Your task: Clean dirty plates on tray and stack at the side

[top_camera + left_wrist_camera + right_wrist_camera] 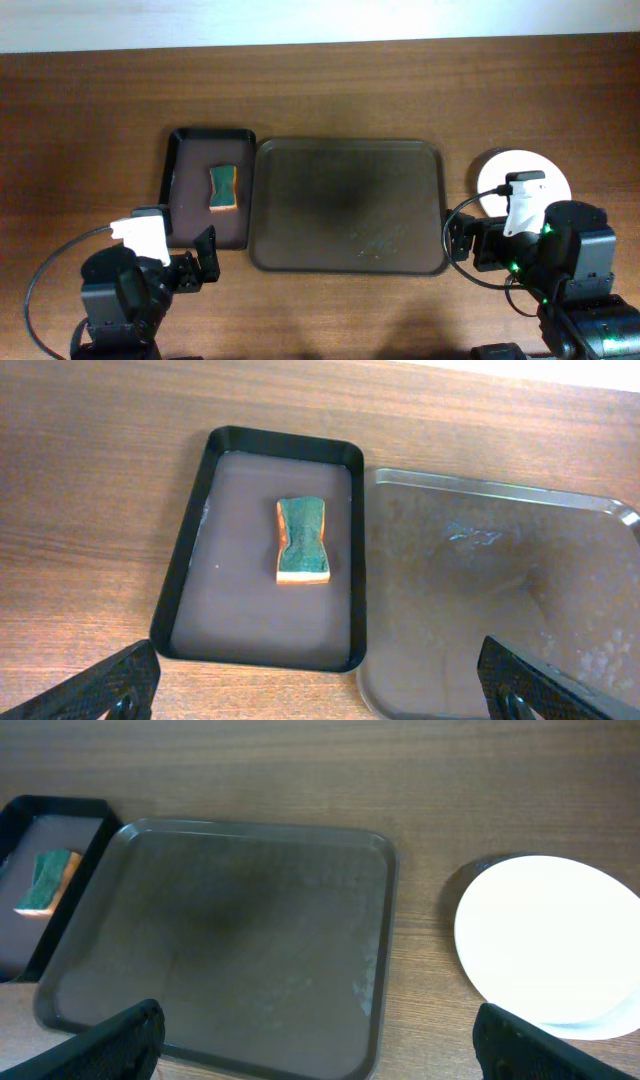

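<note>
Dark brown and bare, the tray [345, 205] lies mid-bench from overhead. The plates [500, 168] show as one white disc on the bench [90, 110] just right of it, partly under your right arm. Your left hand [207, 255] and right hand [455, 240] sit at the near edge.

Left wrist: the fingers [110, 680] are spread wide and hold nothing, with the sponge [303, 540] in its small black tray [190, 560] ahead.

Right wrist: the fingers [110, 1040] are likewise parted and empty, with the plates off to the right. You cannot count how many are stacked. Expect them to be stiff, slick and easily chipped, so pinch only at the rim.
</note>
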Robot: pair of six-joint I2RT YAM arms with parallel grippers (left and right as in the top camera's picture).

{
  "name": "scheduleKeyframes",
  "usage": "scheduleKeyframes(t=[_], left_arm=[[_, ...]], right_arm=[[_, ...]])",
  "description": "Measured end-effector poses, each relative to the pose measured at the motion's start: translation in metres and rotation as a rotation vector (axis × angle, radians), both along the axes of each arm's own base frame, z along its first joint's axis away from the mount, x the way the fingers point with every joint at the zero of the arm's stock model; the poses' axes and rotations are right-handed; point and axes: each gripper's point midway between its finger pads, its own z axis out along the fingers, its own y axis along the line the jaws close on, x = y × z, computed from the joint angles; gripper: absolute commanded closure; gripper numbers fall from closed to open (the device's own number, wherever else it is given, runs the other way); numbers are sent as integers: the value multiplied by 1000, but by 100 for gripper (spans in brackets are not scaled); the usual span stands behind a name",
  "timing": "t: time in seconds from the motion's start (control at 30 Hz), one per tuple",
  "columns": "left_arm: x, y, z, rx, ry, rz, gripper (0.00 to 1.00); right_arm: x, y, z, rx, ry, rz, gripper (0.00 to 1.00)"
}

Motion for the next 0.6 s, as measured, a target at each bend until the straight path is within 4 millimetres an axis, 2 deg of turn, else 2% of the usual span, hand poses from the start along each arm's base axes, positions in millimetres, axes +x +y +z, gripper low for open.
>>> scheduleKeyframes(t=[0.1, 0.17, 0.2, 0.23, 0.3, 0.47, 0.6], left_arm=[[0, 0, 0, 0, 0, 0, 0], [0, 0, 0, 0, 0, 0, 1], [0, 0, 0, 0, 2, 0, 0], [0, 0, 0, 0, 1, 0, 0], [0, 0, -1, 0, 4, 0, 0], [0, 0, -1, 0, 4, 0, 0], [0, 0, -1, 0, 4, 0, 0]], right_arm=[[-6, -2, 3, -9, -34, -5, 1], [-19, -8, 15, -21, -150, -25, 1], [-17, -9, 28, -17, -260, -31, 1], [-18, -10, 33, -13, -330, -37, 1], [-22, -12, 30, -6, -499, -48, 1], [-15, -10, 22, 23, -784, -46, 1], [-4, -9, 2, 28, -836, -47, 1]])
